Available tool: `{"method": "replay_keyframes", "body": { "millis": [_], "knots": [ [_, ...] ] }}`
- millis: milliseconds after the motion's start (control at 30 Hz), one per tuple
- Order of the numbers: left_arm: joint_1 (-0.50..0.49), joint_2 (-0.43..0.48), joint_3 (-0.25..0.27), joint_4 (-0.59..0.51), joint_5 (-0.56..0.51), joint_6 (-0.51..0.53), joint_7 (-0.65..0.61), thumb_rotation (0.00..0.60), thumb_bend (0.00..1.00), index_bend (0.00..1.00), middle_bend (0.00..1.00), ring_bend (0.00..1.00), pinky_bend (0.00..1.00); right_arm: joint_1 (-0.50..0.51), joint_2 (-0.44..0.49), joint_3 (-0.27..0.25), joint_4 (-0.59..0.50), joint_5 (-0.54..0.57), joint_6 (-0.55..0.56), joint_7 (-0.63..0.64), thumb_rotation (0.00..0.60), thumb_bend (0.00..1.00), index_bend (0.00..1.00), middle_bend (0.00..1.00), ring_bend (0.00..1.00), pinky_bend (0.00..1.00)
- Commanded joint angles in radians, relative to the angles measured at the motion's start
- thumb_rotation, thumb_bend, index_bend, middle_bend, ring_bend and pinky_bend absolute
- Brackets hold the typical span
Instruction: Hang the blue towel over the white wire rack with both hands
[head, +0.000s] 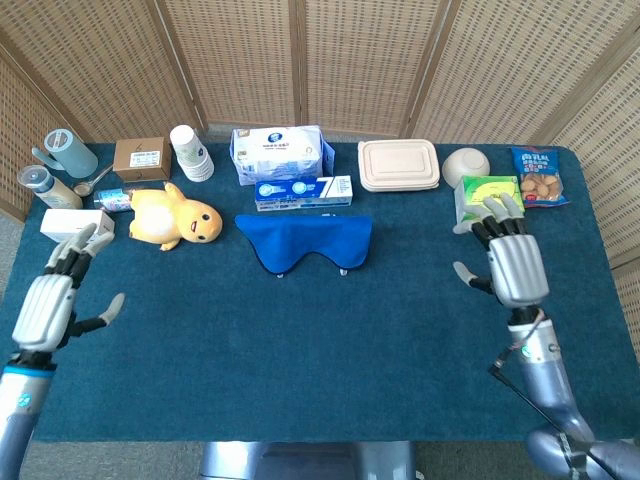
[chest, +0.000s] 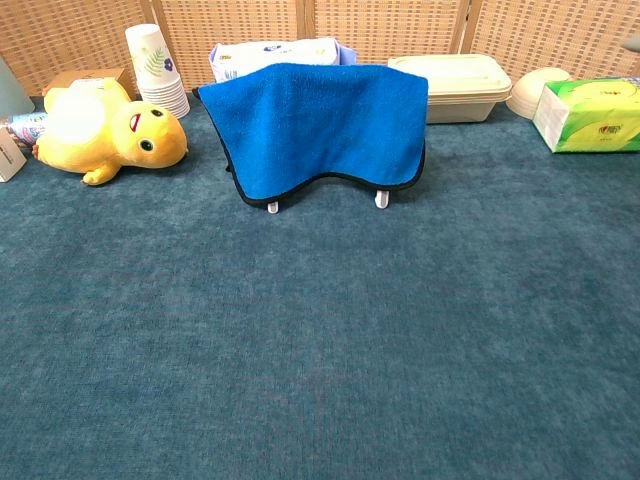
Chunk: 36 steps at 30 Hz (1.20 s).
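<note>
The blue towel (head: 304, 238) (chest: 318, 122) hangs draped over the white wire rack, of which only two white feet (chest: 272, 207) show below the cloth. My left hand (head: 45, 305) hovers far to the left near the table's left edge, fingers spread, holding nothing. At the right, my right hand (head: 511, 262) is likewise raised with its fingers apart and empty, well away from the towel. Only a fingertip of my right hand shows in the chest view.
A yellow plush duck (head: 177, 218) lies left of the towel. Behind stand paper cups (head: 190, 151), a tissue pack (head: 280, 152), a flat box (head: 303, 192), a lidded container (head: 399, 165), a bowl (head: 466, 163) and a green tissue box (head: 488, 196). Bottles and boxes (head: 77, 224) crowd the far left.
</note>
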<state>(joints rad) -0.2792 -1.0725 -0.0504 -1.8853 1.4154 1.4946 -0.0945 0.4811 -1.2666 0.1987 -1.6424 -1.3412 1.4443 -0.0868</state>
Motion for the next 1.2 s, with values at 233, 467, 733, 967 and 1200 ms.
{"method": "replay_keyframes", "body": {
  "millis": [233,467,733,967,1200],
  "knots": [
    [0.135,0.029,0.111,-0.016,0.061,0.078,0.105,0.600,0.46,0.16,0.04,0.00,0.00,-0.128,0.076,-0.072,-0.125,-0.027,0.090,-0.094,0.600,0.21,0.40,0.26,0.15,0.05],
    [0.202,0.026,0.141,-0.018,0.086,0.121,0.164,0.600,0.46,0.21,0.08,0.00,0.00,-0.208,0.091,-0.108,-0.169,-0.033,0.149,-0.179,0.600,0.21,0.40,0.26,0.15,0.07],
    [0.240,0.010,0.133,-0.014,0.136,0.167,0.220,0.600,0.46,0.23,0.11,0.00,0.00,-0.275,0.092,-0.124,-0.187,-0.039,0.196,-0.209,0.600,0.22,0.40,0.26,0.15,0.08],
    [0.254,-0.014,0.116,-0.013,0.172,0.191,0.286,0.600,0.46,0.24,0.11,0.00,0.00,-0.302,0.098,-0.117,-0.193,-0.044,0.206,-0.198,0.600,0.22,0.40,0.26,0.15,0.08],
    [0.250,-0.033,0.102,-0.020,0.169,0.162,0.285,0.600,0.46,0.26,0.14,0.02,0.00,-0.309,0.094,-0.114,-0.182,-0.062,0.185,-0.170,0.600,0.22,0.40,0.26,0.15,0.08]
  ]
}}
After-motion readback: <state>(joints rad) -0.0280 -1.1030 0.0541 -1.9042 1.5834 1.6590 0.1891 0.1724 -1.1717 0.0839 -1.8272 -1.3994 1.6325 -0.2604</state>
